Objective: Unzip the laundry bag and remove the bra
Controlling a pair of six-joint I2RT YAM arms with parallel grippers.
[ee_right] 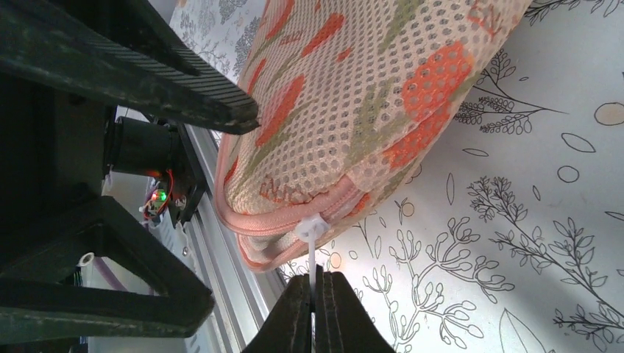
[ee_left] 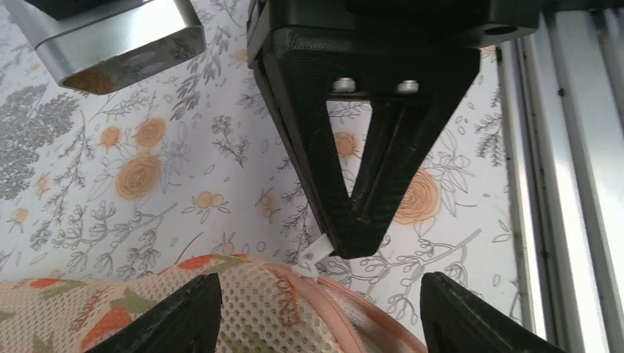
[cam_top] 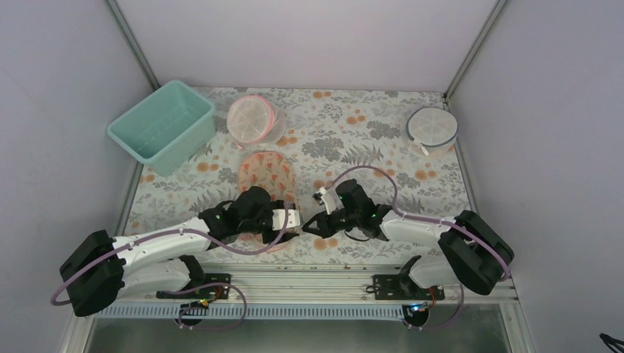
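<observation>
The peach laundry bag (cam_top: 266, 173) with orange-red flowers lies left of the middle of the table, towards the front, its pink zip edge (ee_left: 346, 305) held up at the near end. My left gripper (cam_top: 293, 219) is open, and its fingers (ee_left: 180, 316) straddle the bag's near end. My right gripper (ee_right: 317, 294) is shut on a white zip-tie pull (ee_right: 312, 246) that hangs from the zip slider. From the left wrist, the right fingertip (ee_left: 357, 235) pinches that tie (ee_left: 313, 257). The mesh bag (ee_right: 353, 95) bulges slightly. The bra is hidden.
A teal bin (cam_top: 163, 125) stands at the back left. A round white mesh pod with pink rim (cam_top: 252, 119) sits behind the bag, and one with grey rim (cam_top: 432, 129) at the back right. The aluminium rail (ee_left: 574, 184) runs just beside the bag's near end.
</observation>
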